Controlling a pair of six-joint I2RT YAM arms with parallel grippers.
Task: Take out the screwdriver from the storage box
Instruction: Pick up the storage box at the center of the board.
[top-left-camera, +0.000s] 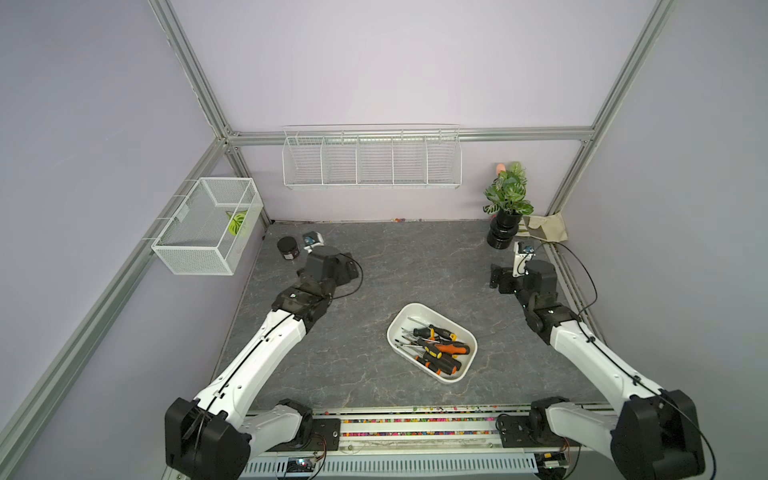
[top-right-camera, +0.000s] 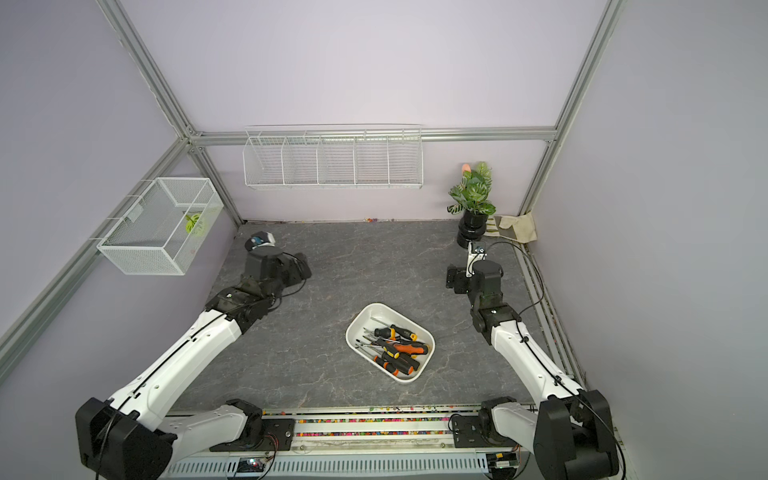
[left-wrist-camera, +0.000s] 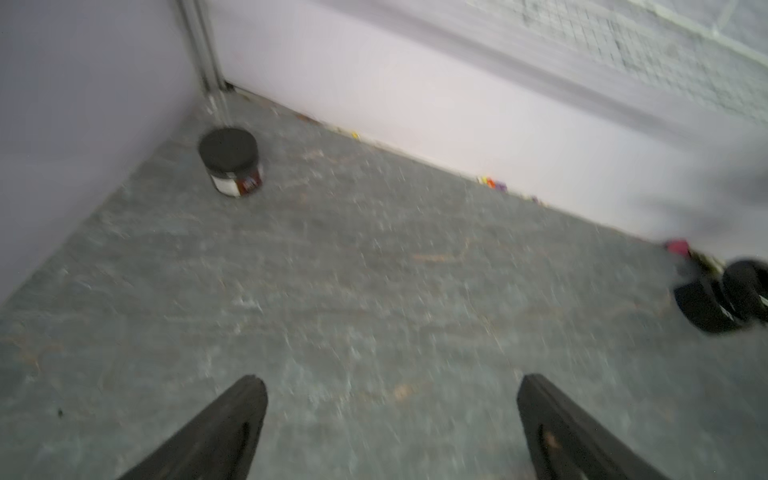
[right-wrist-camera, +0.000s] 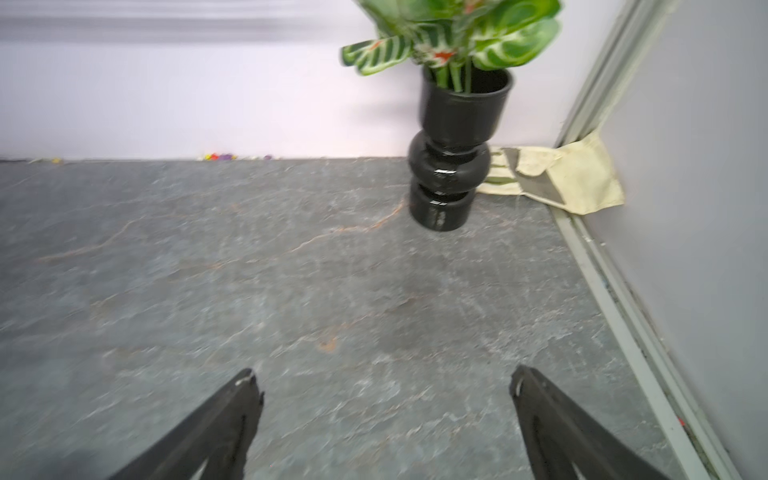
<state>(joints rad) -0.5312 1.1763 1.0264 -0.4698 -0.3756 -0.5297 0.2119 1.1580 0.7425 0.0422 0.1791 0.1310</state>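
Blur: your left wrist view is smeared, so you can't read the label on the black jar, and a dark shape at that picture's edge is cut off.
Pile: the screwdrivers lie crossed over one another, and you can't count their thin shafts for certain.
Storage box: a shallow white tub with rounded corners and solid walls. It shows in both top views only.
Box position: on the grey table, set at a slant between the two arms, nearer the right one and well apart from both grippers.
Handles: black with orange and yellow bands — one mostly orange.
Left gripper: fingers spread wide over bare table, nothing between them.
Right gripper: fingers spread wide and holding nothing, facing the potted plant.
Plant: its top leaves are cropped in your right wrist view.
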